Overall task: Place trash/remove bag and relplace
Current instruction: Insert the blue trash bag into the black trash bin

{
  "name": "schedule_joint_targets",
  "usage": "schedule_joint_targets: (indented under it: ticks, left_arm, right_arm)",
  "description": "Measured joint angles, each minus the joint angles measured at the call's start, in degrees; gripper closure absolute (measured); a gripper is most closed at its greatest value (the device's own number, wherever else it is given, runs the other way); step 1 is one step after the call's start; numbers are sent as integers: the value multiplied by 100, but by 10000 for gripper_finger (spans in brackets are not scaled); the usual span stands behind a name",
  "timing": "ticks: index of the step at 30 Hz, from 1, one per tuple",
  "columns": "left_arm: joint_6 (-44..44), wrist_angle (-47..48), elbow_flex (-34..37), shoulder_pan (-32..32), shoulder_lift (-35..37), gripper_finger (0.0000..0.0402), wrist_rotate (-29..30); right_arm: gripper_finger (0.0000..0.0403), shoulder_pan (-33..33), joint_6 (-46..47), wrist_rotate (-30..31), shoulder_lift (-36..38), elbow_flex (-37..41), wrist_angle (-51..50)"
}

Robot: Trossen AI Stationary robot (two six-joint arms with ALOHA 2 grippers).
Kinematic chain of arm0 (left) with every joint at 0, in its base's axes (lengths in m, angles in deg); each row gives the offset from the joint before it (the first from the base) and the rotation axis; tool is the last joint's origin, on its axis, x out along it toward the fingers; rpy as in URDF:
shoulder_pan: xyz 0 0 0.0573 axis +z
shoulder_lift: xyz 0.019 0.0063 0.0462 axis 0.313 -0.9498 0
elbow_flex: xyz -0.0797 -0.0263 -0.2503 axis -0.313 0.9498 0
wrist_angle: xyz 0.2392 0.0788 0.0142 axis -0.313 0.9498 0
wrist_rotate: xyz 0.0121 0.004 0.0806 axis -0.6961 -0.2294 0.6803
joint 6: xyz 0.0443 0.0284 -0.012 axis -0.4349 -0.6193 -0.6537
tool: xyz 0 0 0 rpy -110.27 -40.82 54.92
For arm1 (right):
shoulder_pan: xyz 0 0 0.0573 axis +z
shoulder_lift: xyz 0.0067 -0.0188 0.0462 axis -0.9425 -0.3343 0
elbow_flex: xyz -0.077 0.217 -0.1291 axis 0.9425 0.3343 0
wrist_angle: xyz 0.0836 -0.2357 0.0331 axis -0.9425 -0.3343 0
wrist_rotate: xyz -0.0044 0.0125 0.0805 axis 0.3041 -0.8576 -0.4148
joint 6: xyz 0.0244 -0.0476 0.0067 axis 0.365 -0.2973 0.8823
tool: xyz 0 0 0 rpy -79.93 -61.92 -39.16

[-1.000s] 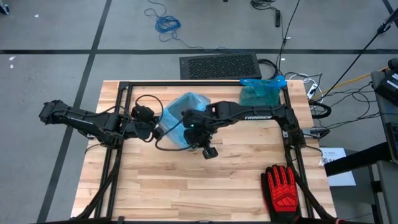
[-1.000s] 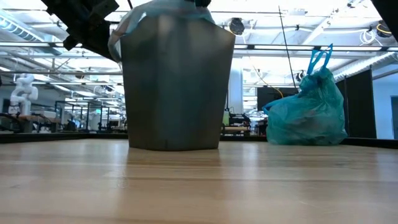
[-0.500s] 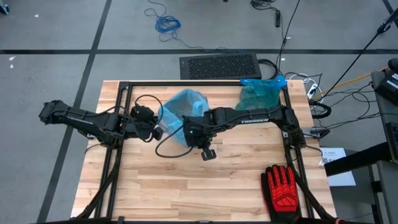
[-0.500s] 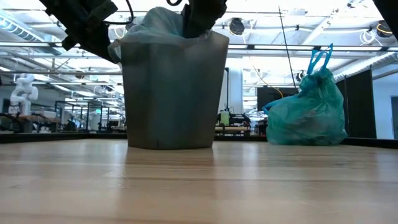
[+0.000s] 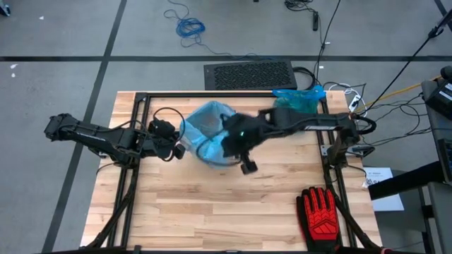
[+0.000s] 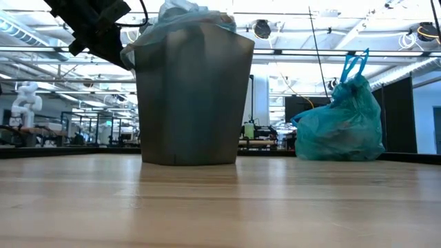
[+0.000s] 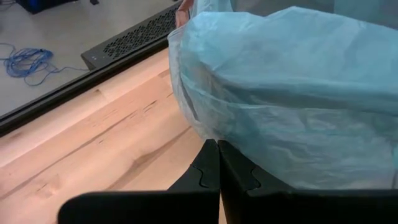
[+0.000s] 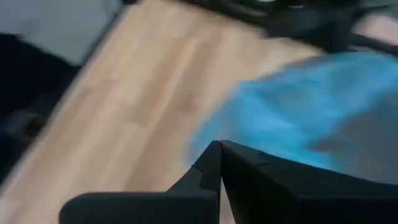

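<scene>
A grey bin (image 6: 189, 96) stands upright on the wooden table, lined with a light blue bag (image 5: 206, 127) that is folded over the rim and bulges above it (image 6: 185, 10). My left gripper (image 7: 217, 144) is shut at the bag's overhanging edge on the bin's left side (image 5: 180, 149). My right gripper (image 8: 219, 148) is shut and hovers above the bin's near right part (image 5: 224, 146), out of the low view. No trash shows. A tied teal bag (image 6: 342, 124) rests on its base at the far right. My left gripper pinches the lower edge of the bag's overhang (image 7: 208, 138) between its two fingers, outside the bin's left wall. The fingers slant down from the table's left side. The film runs from the rim out to the fingers (image 6: 127, 49); how many layers I cannot tell.
A red-and-black glove (image 5: 321, 212) lies flat at the table's near right corner. A black frame rail (image 5: 233, 94) runs along the far edge. Bare wood (image 5: 212, 204) stretches in front of the bin.
My right gripper rose higher above the bin, staying shut. The bag's top still bulges above the rim.
</scene>
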Motion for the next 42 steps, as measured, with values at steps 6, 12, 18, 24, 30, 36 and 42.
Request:
schedule_joint_targets:
  ticks: [6,12,18,24,30,36,42]
  left_arm:
    - [4,-39,0,0,0,402,0]
    - [133,-37,0,-2,0,402,-4]
    - [155,-39,0,0,0,402,-4]
    - [159,-33,0,0,0,402,-7]
    - [160,-30,0,0,0,402,-11]
    - [162,-13,0,0,0,402,-20]
    - [162,4,0,0,0,402,-31]
  right_arm:
    - [403,-794,-441,272,-104,10,247]
    - [403,-1372,-1065,-116,-543,14,-410]
    - [403,-1417,-1155,-211,-574,10,-1562]
    - [403,-1246,-909,179,-523,-300,-2074]
    - [403,-1165,-712,377,-525,-730,-2370]
    - [403,-1176,-554,386,-525,-696,-2661]
    - [403,-1052,-388,390,-499,-690,-2930]
